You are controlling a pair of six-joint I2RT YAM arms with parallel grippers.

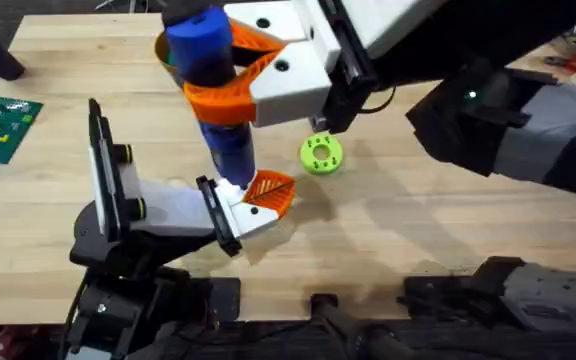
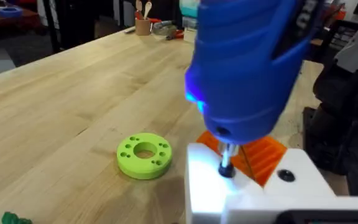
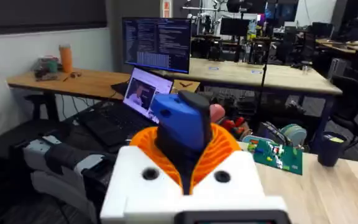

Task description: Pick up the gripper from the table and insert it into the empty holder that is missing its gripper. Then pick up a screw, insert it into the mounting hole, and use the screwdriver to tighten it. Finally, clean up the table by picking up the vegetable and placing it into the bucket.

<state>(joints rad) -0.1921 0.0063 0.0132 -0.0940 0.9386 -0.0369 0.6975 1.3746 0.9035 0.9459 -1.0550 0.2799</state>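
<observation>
The right claw [image 1: 230,68] is clamped around the screwdriver [image 1: 213,90], held upright with its tip down at the white block with orange pads [image 1: 258,200] near the tabletop [image 1: 418,220] centre, so the tightening step looks in hand. The vegetable [image 2: 14,218], at the lime disc's [image 1: 321,153] seven o'clock in the left wrist view, remains to clear. The bucket [image 1: 163,45] is mostly hidden at half past ten. I cannot tell the left claw's state.

A robotics lab or engineering workshop: a pale wooden workbench [image 1: 448,230] with a green circuit board in front, and behind it rows of desks carrying a monitor [image 3: 157,42] full of code, an open laptop [image 3: 143,93] and scattered hand tools.
</observation>
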